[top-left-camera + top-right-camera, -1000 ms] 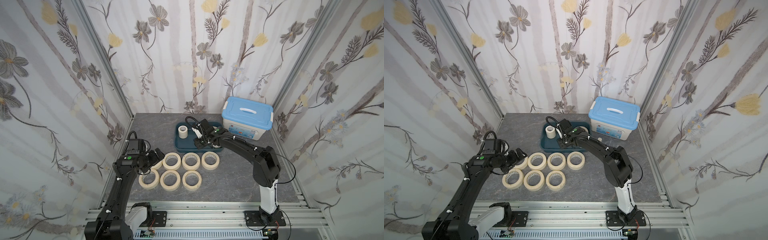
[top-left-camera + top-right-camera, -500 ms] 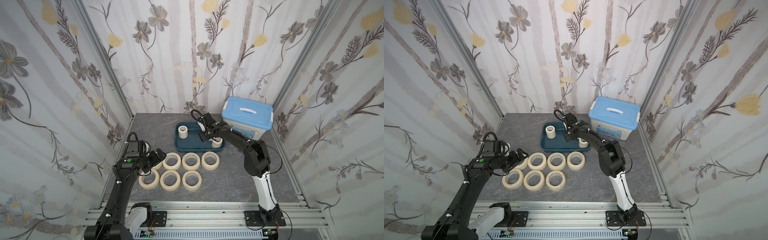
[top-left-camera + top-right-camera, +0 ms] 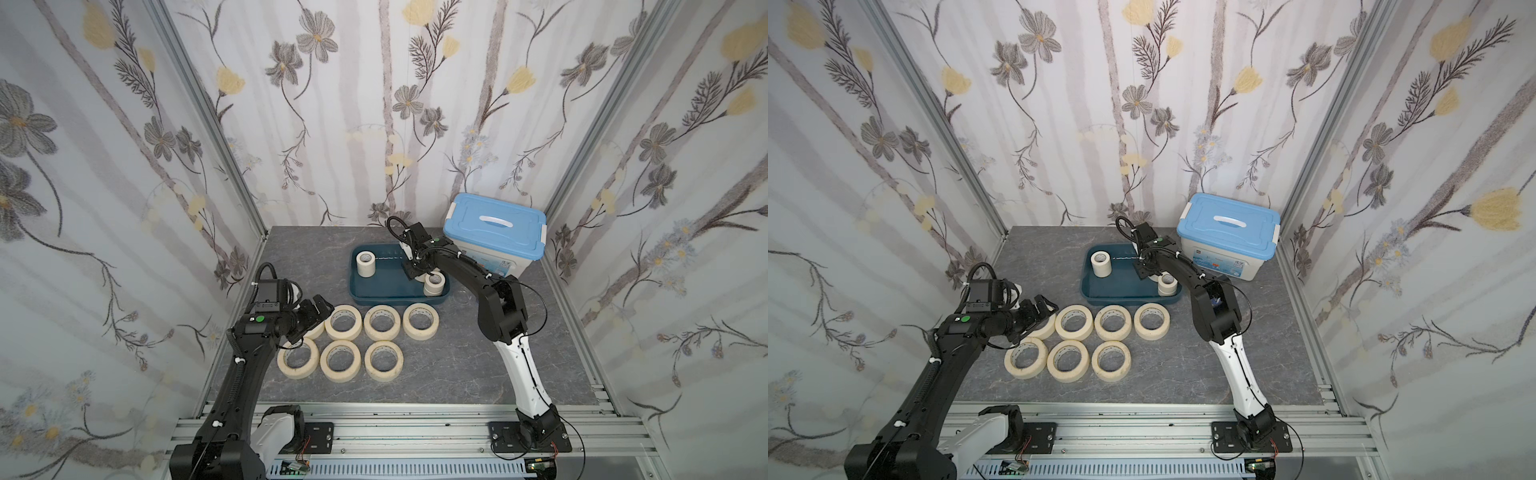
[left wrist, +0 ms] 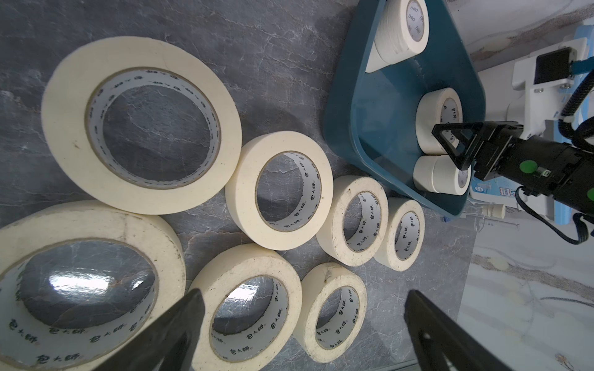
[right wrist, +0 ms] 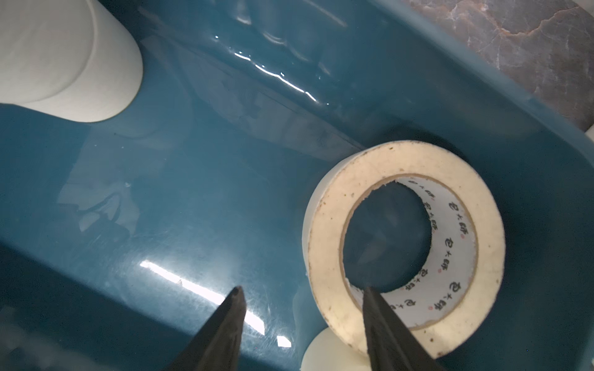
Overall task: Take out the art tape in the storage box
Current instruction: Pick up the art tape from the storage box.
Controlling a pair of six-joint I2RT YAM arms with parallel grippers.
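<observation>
Teal storage box holds small art tape and a large roll; right gripper open astride its rim; left gripper open

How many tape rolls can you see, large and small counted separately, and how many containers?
Large tape rolls, on the table: 7
Large tape roll, in the storage box: 1
Small tape rolls, in the storage box: 4
Teal storage box: 1
White tub with blue lid: 1
Total: 14
</observation>
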